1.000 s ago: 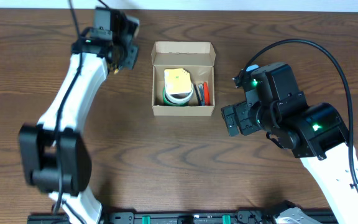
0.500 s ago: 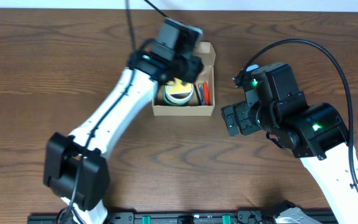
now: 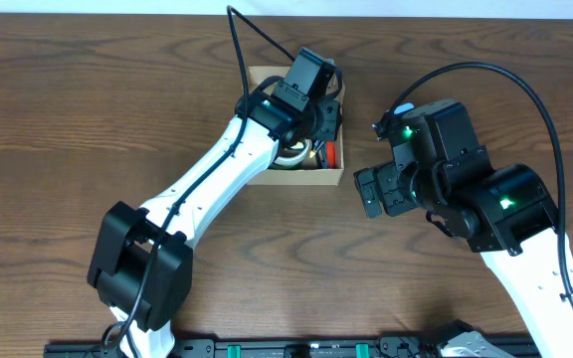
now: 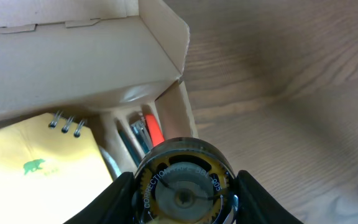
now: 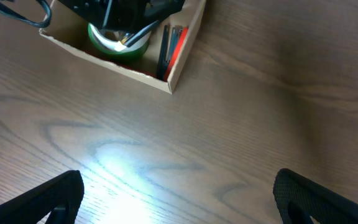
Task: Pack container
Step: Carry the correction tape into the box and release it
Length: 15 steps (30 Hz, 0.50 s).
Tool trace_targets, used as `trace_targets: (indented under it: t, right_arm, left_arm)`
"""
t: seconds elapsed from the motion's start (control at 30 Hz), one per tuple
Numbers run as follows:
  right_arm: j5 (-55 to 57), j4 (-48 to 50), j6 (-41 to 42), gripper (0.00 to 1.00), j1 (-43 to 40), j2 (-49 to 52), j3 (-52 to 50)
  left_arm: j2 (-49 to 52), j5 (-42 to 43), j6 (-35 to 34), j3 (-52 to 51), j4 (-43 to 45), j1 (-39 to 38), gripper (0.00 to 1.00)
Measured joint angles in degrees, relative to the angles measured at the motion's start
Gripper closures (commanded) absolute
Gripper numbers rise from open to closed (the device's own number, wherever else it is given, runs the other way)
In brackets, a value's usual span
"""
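The container [image 3: 296, 180] is an open tan cardboard box at the table's back middle. It also shows in the left wrist view [image 4: 73, 68] and the right wrist view [image 5: 179, 68]. Inside lie a yellow spiral notepad [image 4: 36, 168], a green tape roll [image 5: 120, 46] and red and black pens [image 4: 149, 132]. My left gripper [image 4: 182, 193] is shut on a round correction tape dispenser [image 4: 182, 183] and hangs over the box's right part. My right gripper [image 5: 176, 193] is open and empty over bare table right of the box.
The box's flap lid [image 4: 61, 12] stands up at the far side. The dark wooden table [image 3: 48, 119] surrounds the box. My left arm [image 3: 217, 179] stretches diagonally from the front left to the box.
My left arm has swung from the back left to over the box, carrying the correction tape. The right arm has not moved.
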Motion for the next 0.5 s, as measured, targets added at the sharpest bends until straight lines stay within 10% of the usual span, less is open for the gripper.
trace_targets:
  t: [0.5]
  right_arm:
    - [0.0, 0.0, 0.0, 0.01, 0.0, 0.0, 0.0]
  left_arm:
    - [0.0, 0.2, 1.0, 0.0, 0.8, 0.0, 0.33]
